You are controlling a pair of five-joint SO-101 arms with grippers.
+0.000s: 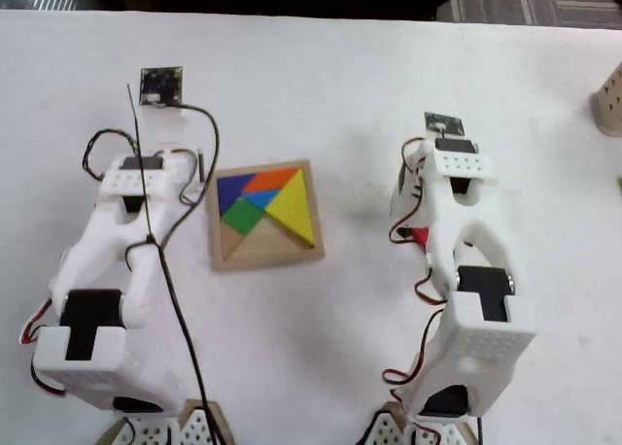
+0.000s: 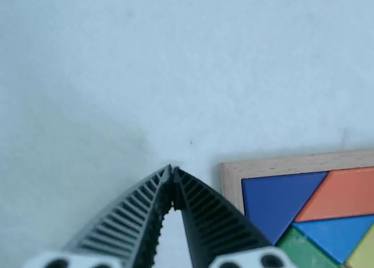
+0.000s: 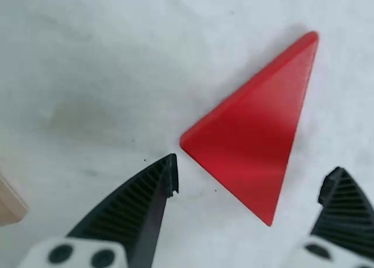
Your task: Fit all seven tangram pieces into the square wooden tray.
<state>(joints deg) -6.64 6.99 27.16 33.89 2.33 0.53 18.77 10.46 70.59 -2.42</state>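
Red triangle [image 3: 251, 133] mostly hidden under right arm [image 1: 466, 270] from above

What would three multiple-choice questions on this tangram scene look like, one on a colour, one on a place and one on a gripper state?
1. Which colour is the piece in the tray corner nearest the left gripper?
A. dark blue
B. yellow
C. red

2. Where is the red triangle?
A. in the tray
B. flat on the table, between the right gripper's fingers
C. in the left gripper

3. The left gripper is:
A. wide open
B. shut on a piece
C. shut on nothing

Answers:
1 A: the left wrist view shows the dark blue triangle filling that corner.
2 B: the right wrist view shows it lying on the table with a finger on either side, neither touching it.
3 C: its fingertips meet with nothing between them.
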